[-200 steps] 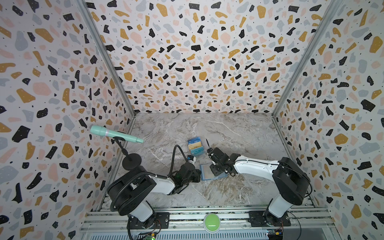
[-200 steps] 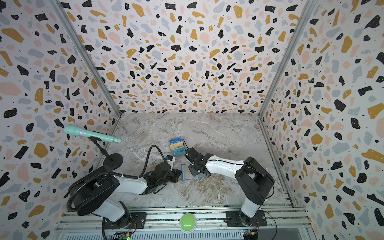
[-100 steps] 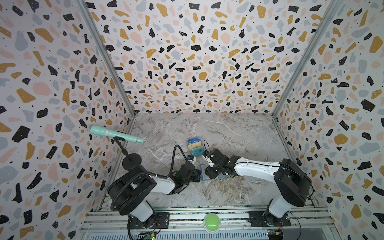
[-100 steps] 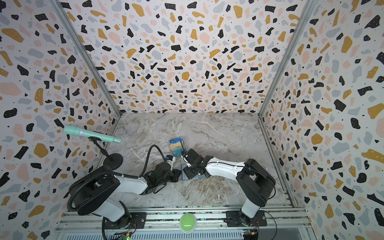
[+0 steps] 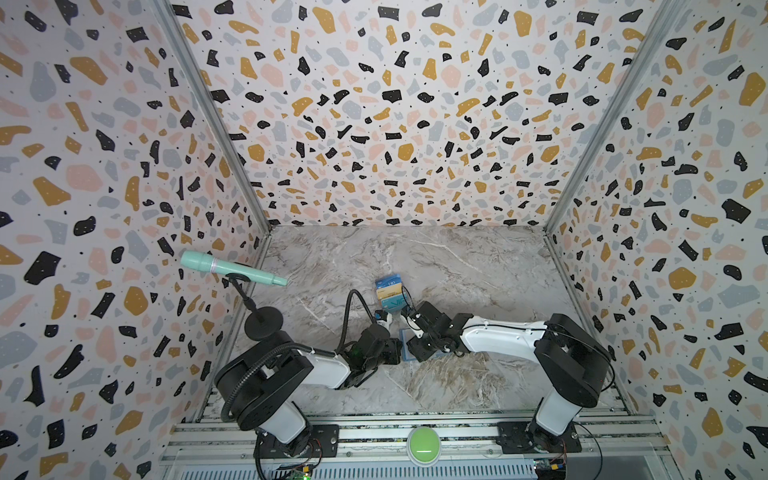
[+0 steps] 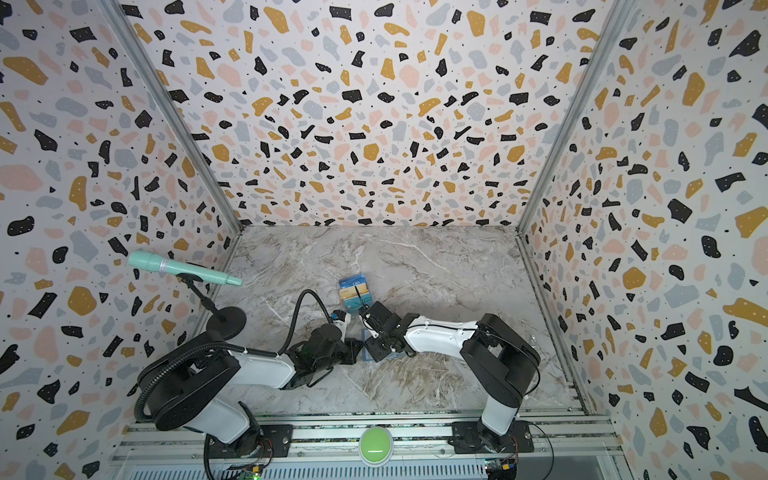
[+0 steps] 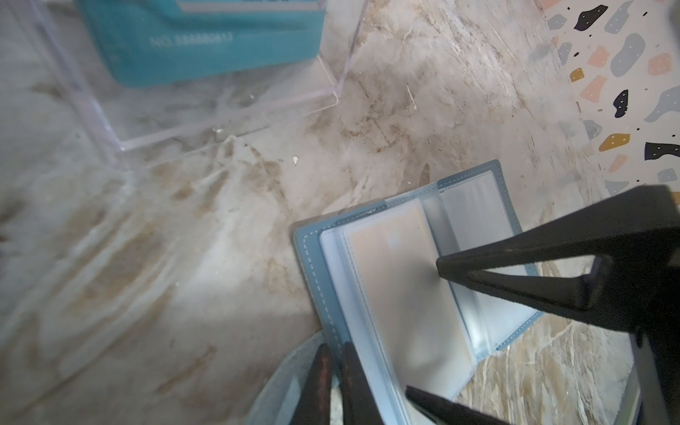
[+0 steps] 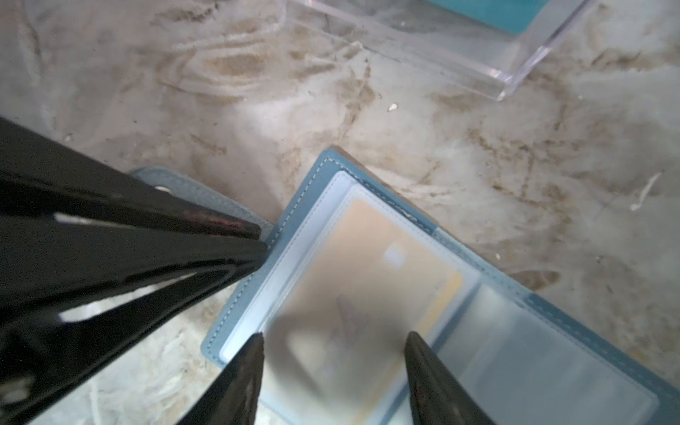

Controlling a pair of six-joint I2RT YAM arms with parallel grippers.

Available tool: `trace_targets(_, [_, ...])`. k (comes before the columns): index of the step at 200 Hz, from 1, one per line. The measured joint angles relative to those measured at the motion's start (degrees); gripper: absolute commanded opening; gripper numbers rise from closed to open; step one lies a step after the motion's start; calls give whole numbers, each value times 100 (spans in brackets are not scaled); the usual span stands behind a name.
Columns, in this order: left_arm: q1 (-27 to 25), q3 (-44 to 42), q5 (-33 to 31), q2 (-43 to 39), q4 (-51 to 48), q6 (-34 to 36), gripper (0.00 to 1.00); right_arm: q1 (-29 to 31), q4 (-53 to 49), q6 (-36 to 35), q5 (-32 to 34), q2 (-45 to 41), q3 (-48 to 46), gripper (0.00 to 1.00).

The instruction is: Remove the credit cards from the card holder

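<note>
card holder [image 8: 371,294] lies open lower right; left gripper [image 8: 257,235] pinches its cover; right gripper [image 8: 333,346], spread wide, should straddle the gold card [image 8: 368,279] squarely.

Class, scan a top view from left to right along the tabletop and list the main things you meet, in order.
Microphone → left gripper → card holder → right gripper.

Left arm: stretched low toward the middle; left gripper [image 8: 254,235] jaws pressed together.
Right arm: reaching inward; right gripper [image 8: 333,346] jaws parted.
</note>
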Motion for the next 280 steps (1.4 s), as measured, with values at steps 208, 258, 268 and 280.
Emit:
trace_targets(208, [11, 0, 17, 39, 48, 2, 10, 116, -446, -55, 1010, 157, 260, 50])
trace_targets(258, [11, 0, 17, 42, 52, 4, 10, 98, -743, -55, 1355, 131, 286, 49])
trace_targets(268, [11, 0, 20, 42, 52, 4, 10, 98, -787, -52, 1390, 131, 293, 49])
trace_targets(280, [13, 0, 20, 42, 52, 7, 10, 101, -831, -55, 1427, 129, 293, 47])
